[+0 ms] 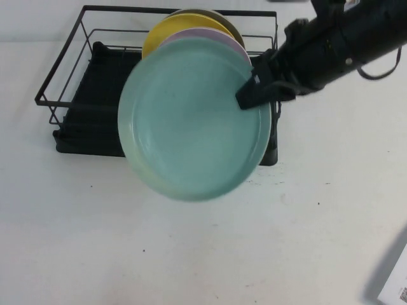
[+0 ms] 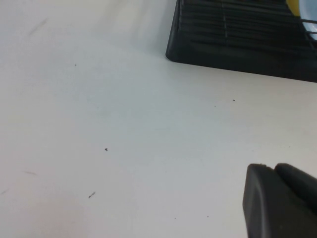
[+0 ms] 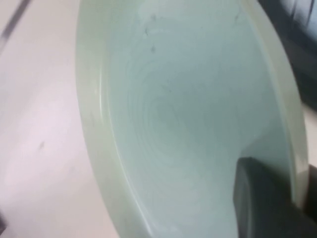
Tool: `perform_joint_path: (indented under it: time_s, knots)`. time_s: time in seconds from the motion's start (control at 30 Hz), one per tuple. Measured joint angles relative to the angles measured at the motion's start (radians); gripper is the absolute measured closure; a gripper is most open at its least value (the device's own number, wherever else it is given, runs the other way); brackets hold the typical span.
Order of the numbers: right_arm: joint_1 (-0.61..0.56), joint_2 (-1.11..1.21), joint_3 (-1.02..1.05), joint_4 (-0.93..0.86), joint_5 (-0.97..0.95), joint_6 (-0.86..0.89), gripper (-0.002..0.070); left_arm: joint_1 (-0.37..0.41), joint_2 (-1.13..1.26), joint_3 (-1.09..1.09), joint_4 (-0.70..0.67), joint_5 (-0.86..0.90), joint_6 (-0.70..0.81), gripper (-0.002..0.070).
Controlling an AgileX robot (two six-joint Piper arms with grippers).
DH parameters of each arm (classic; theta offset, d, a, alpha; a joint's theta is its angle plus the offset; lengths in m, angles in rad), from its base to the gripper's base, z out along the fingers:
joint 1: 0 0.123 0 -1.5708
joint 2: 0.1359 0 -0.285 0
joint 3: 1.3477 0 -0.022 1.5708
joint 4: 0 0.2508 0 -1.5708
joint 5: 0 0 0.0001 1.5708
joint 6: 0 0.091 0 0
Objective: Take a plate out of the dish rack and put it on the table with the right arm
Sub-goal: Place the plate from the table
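Note:
My right gripper (image 1: 249, 95) is shut on the right rim of the pale mint-green plate (image 1: 191, 121) and holds it in the air, face up toward the camera, over the front edge of the black wire dish rack (image 1: 82, 121) and the white table (image 1: 191, 254). In the right wrist view the plate (image 3: 173, 109) fills the picture, and its rim sits between the fingers of my right gripper (image 3: 292, 193). My left gripper (image 2: 273, 168) shows only in the left wrist view. It is shut and empty, low over the table (image 2: 99, 124) well away from the rack.
A yellow plate (image 1: 175, 28), a lilac plate (image 1: 210, 37) and a darker plate (image 1: 222, 18) stand in the rack behind the held plate. A white card (image 1: 397, 286) lies at the table's front right corner.

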Motion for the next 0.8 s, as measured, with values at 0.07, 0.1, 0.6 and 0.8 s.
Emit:
perform_joint_path:
  time_s: [0.07, 0.1, 0.6, 0.8]
  knots:
    - [0.0, 0.0, 0.06, 0.003, 0.018, 0.038, 0.061, 0.0, 0.0, 0.0, 0.0, 0.0, 0.0, 0.0678]
    - [0.0, 0.0, 0.09, 0.008, 0.018, 0.052, 0.061, 0.0, 0.0, 0.0, 0.0, 0.0, 0.0, 0.0678]
    - [0.0, 0.145, 0.383, 0.195, -0.195, 0.069, 0.061, 0.0, 0.0, 0.0, 0.0, 0.0, 0.0, 0.0678]
    - [0.0, 0.249, 0.383, 0.216, -0.231, 0.069, 0.061, 0.0, 0.0, 0.0, 0.0, 0.0, 0.0, 0.0678]
